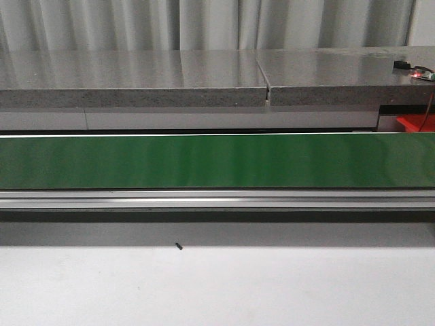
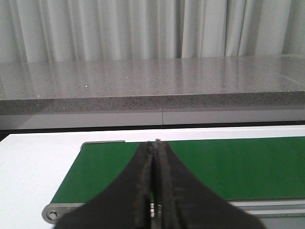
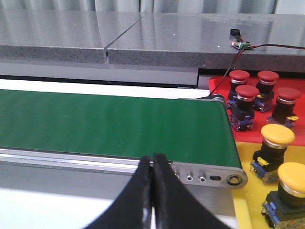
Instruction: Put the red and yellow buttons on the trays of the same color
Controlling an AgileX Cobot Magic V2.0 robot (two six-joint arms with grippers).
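The green conveyor belt (image 1: 217, 161) runs across the front view with no button on it. In the right wrist view several red buttons (image 3: 247, 94) stand on the red tray (image 3: 220, 80) and two yellow buttons (image 3: 277, 136) stand on the yellow tray (image 3: 248, 200), both past the belt's right end. My right gripper (image 3: 153, 158) is shut and empty, in front of the belt's near rail. My left gripper (image 2: 155, 144) is shut and empty, in front of the belt near its left end (image 2: 109, 167). Neither gripper shows in the front view.
A grey stone counter (image 1: 204, 78) runs behind the belt, with a small circuit board (image 1: 420, 73) and red wire at its right end. A corner of the red tray (image 1: 416, 122) shows at the right. A small black screw (image 1: 179, 246) lies on the white table in front.
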